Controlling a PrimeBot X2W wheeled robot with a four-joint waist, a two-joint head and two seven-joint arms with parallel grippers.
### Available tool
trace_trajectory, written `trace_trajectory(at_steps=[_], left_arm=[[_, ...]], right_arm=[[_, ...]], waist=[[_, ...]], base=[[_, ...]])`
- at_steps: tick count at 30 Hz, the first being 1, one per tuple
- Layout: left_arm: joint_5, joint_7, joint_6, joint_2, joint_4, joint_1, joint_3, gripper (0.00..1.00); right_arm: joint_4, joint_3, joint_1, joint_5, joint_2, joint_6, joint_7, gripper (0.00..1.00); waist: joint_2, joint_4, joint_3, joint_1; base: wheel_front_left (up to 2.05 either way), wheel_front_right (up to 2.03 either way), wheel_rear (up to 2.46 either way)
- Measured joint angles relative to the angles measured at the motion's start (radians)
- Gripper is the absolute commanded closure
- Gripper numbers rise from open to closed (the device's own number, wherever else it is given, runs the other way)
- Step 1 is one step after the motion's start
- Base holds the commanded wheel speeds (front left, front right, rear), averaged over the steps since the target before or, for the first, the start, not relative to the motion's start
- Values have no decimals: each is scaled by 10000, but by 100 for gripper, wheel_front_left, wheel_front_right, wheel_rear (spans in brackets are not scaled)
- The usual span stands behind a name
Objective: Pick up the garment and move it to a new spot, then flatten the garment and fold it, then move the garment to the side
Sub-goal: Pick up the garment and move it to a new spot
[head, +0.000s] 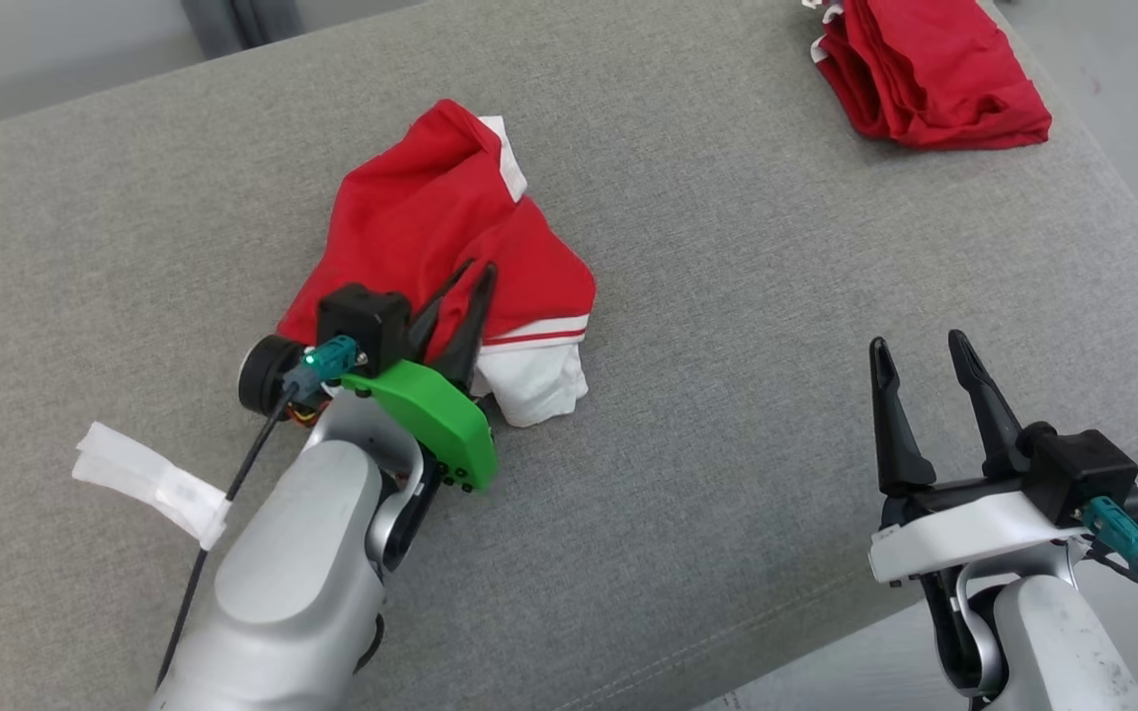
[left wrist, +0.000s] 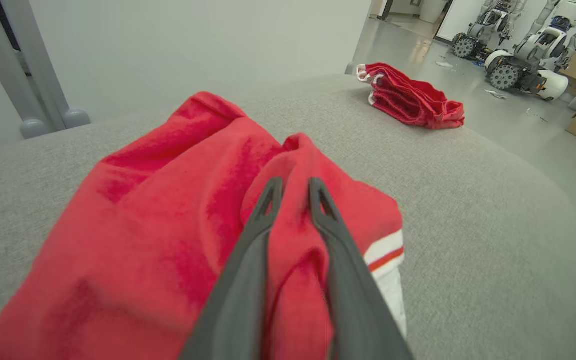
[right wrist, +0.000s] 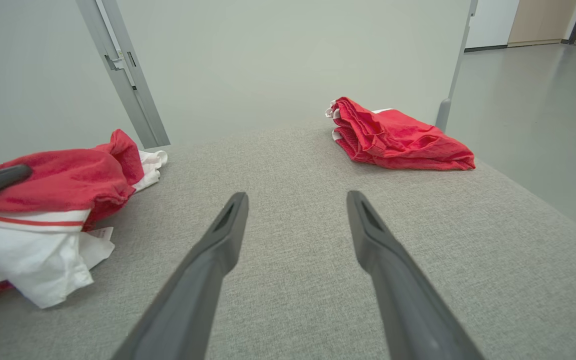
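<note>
Silver forearms [head: 292,583], dark fingers [head: 893,425], teal cable plugs [head: 337,355]; one green wrist plate [head: 431,415], possibly plastic.

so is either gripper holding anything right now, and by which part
The left gripper pinches the crumpled garment by a raised fold of its red cloth. The right gripper is open and holds nothing.

You are looking at a garment [head: 411,217] of soft, matt red cloth with white cloth panels, and it is lying on a cushion [head: 776,326] that is showing coarse grey woven fabric. The second garment [head: 934,79] is showing the same matt red cloth. The left gripper [left wrist: 295,181] is showing matt dark plastic, its guard [head: 436,420] is shining as smooth green plastic, and the forearm [head: 292,592] is gleaming with a satin silver-grey shell.
</note>
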Motion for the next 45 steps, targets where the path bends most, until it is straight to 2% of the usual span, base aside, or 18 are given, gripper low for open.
trace_trajectory(at_steps=[1,5,10,15,22,31,39,45], left_arm=[[0,-138,-6,-65,119,8,-71,0],[12,-748,-19,-194,288,-52,-209,0],[15,-1197,113,-121,163,-73,136,0],[148,-1310,523,414,-431,492,930,0],[470,-1325,802,886,-1714,1880,2222,0],[913,-1327,890,972,-2633,3521,3503,0],[1181,-1327,920,1037,-3114,4912,4441,0],[1371,-1327,765,993,-3325,5665,4717,0]], right_arm=[[19,-2,1,-4,0,0,0,0],[81,35,22,-46,4,0,-2,0],[140,105,205,-67,6,0,-6,0],[153,115,328,-148,6,0,-8,0],[142,56,434,-284,-27,0,-8,0],[249,102,783,-290,-324,0,-6,0],[263,92,1015,-203,-389,0,-8,0],[261,50,1179,-161,-529,0,-8,0]], waist=[[0,38,-38,0],[0,217,-286,0],[0,506,-755,0],[0,981,-1222,0],[0,1835,-1705,-1],[0,3011,-2303,0],[0,3513,-2755,-1],[0,3682,-2932,-1]], base=[[0,0,0],[0,0,0],[0,0,0],[0,0,0],[0,0,0],[0,0,0],[0,0,0],[0,0,0]])
